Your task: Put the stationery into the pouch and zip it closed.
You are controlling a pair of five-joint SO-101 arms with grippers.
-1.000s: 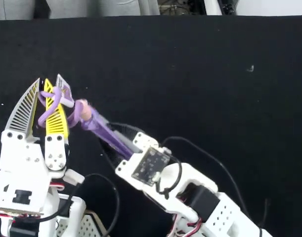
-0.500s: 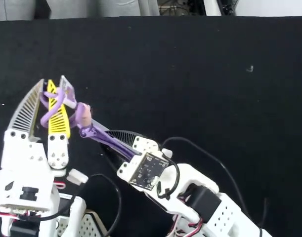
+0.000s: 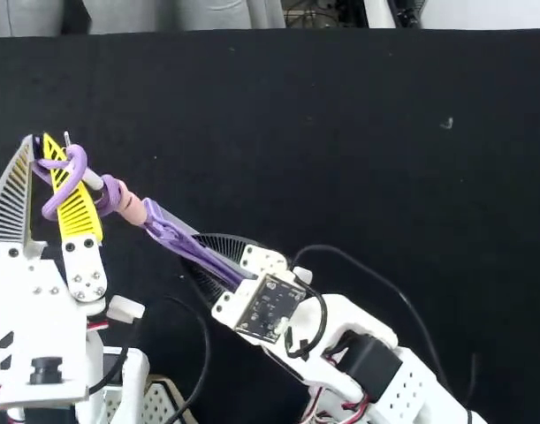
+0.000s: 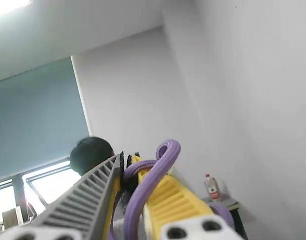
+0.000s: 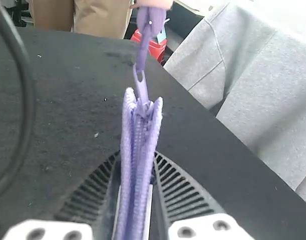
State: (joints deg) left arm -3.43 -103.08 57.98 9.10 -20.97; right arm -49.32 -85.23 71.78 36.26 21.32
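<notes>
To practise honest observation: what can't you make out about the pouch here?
- High view: the right gripper hides most of the pouch, so its contents are unknown.
- Right wrist view: the bottom edge cuts off part of the zip; how far it's closed is unclear.
- Left wrist view: the edge cuts off the cord.

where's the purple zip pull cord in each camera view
High view: the purple rubbery pull cord loops round the left gripper's yellow ribbed finger, at the far left.
Left wrist view: the cord lies between that yellow finger and the grey one.
Right wrist view: the cord runs off from the purple fabric pouch's zip slider.
Shared landmark: the pouch, which the high view shows at the cord's other end.
</notes>
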